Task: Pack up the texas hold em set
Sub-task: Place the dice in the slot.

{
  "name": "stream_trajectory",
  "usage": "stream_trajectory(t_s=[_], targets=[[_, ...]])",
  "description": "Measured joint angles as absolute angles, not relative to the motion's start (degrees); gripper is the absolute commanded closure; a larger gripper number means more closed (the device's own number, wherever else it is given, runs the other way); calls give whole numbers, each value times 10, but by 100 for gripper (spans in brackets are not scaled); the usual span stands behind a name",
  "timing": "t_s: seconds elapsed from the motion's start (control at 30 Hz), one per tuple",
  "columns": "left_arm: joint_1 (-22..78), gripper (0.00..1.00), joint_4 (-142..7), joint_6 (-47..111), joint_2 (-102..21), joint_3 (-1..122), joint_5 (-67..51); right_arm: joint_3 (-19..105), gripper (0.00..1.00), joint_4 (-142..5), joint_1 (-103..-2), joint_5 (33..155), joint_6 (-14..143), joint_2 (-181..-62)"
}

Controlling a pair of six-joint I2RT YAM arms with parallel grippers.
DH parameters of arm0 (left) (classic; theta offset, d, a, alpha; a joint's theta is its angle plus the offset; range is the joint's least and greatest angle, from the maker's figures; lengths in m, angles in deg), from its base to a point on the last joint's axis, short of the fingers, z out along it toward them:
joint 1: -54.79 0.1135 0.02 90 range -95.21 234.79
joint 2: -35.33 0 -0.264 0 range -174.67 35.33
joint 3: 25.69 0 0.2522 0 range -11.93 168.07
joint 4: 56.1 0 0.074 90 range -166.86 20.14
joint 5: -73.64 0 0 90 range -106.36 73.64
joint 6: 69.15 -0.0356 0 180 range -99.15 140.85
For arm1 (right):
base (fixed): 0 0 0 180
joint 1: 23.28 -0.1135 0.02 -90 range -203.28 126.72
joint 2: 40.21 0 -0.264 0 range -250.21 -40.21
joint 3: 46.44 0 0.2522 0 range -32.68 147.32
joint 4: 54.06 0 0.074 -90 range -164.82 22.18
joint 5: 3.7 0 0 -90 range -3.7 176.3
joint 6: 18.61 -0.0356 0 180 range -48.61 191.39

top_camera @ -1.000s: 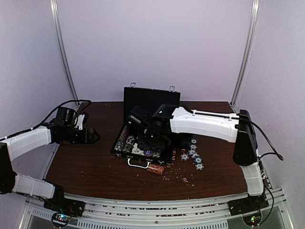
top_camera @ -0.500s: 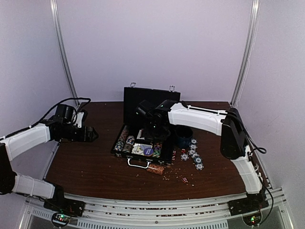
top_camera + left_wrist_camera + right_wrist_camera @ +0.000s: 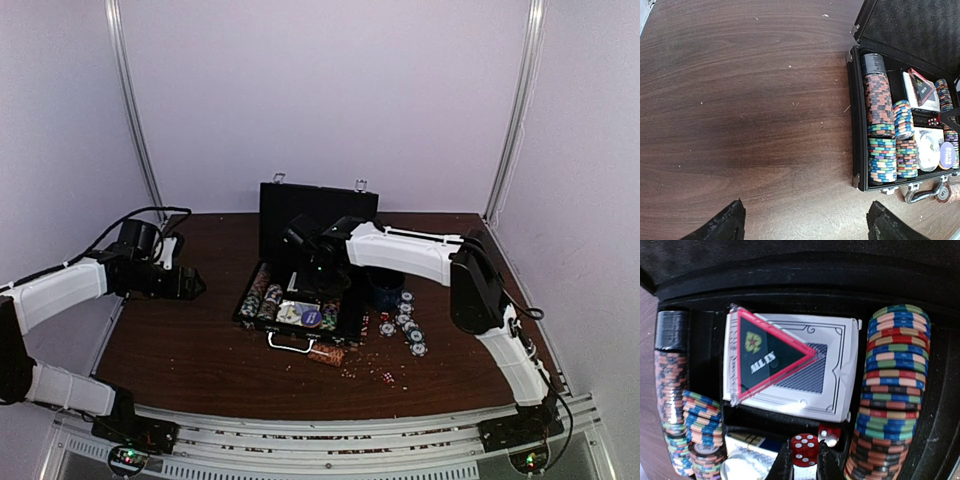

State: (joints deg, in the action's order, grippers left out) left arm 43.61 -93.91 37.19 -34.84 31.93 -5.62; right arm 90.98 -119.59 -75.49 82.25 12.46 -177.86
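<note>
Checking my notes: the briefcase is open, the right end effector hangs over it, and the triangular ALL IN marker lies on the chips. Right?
One slip: the right wrist view shows the ALL IN marker lying on a card deck, between the chip rows. The briefcase is open, with the right end effector over it.

Black briefcase [image 3: 256, 318] open, lid upright at 12 o'clock; striped chips [image 3: 879, 100] and card deck [image 3: 835, 375] inside. My right claw [image 3: 803, 465] pinches a red die [image 3: 805, 446]. Loose chips [image 3: 408, 330] lie at the case's 3 o'clock.
</note>
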Motion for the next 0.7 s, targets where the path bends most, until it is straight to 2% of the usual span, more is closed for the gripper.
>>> stream_trajectory(t_s=[0.7], targets=[[436, 13, -939, 372, -360, 326, -62, 927, 100, -1196, -748, 847, 118, -1807]])
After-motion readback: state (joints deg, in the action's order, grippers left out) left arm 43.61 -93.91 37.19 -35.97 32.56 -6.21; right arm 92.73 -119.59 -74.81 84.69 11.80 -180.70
